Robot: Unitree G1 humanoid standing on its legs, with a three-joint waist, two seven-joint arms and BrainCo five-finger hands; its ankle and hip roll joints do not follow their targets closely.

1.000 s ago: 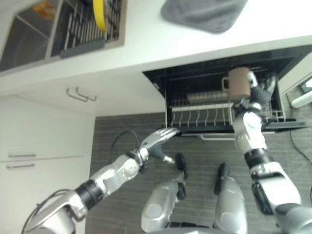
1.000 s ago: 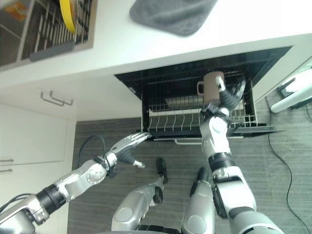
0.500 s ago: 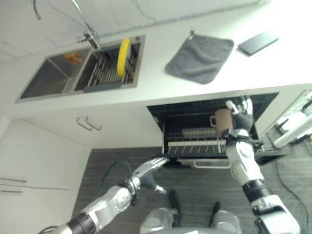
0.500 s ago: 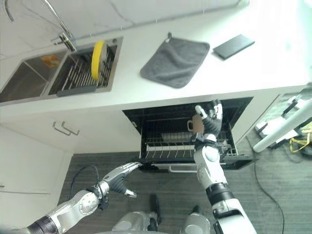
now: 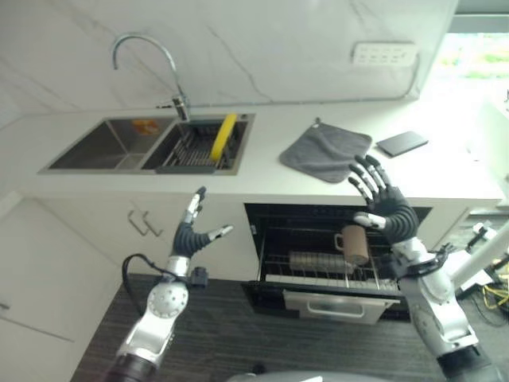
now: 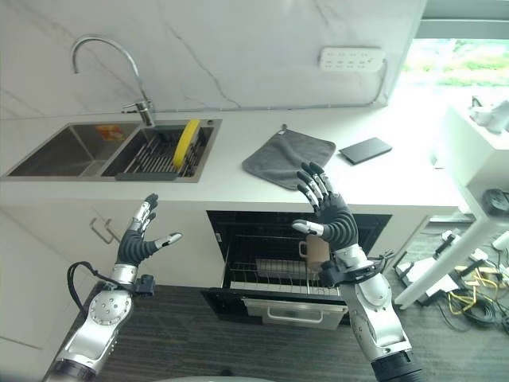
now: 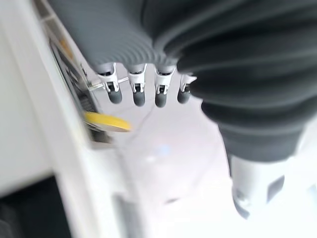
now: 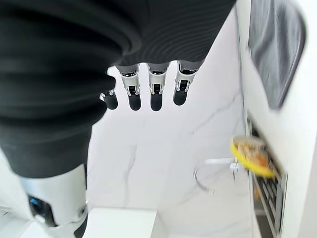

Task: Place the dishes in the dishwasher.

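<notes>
Right hand (image 6: 332,220): fingers straight and spread, holding nothing, raised in front of the counter (image 6: 238,179) edge above the open dishwasher (image 6: 298,263). Left hand (image 6: 138,242): fingers also straight, empty, up in front of the cabinet (image 6: 48,231) below the sink (image 6: 111,151).

One brown mug (image 5: 355,243) sits in the dishwasher rack (image 5: 326,267), on its side as far as I can tell, handle pointing to the robot's left. In the right eye view the right hand partly covers it. A low grey item lies on the rack just left of the mug; can't make out what it is.

One yellow plate (image 6: 186,143) stands on edge in the sink's drying rack, long axis running front to back, leaning. One grey cloth (image 6: 288,157) and one dark flat slab (image 6: 364,150) lie on the counter, apart. Tap (image 6: 103,64) behind the sink.
</notes>
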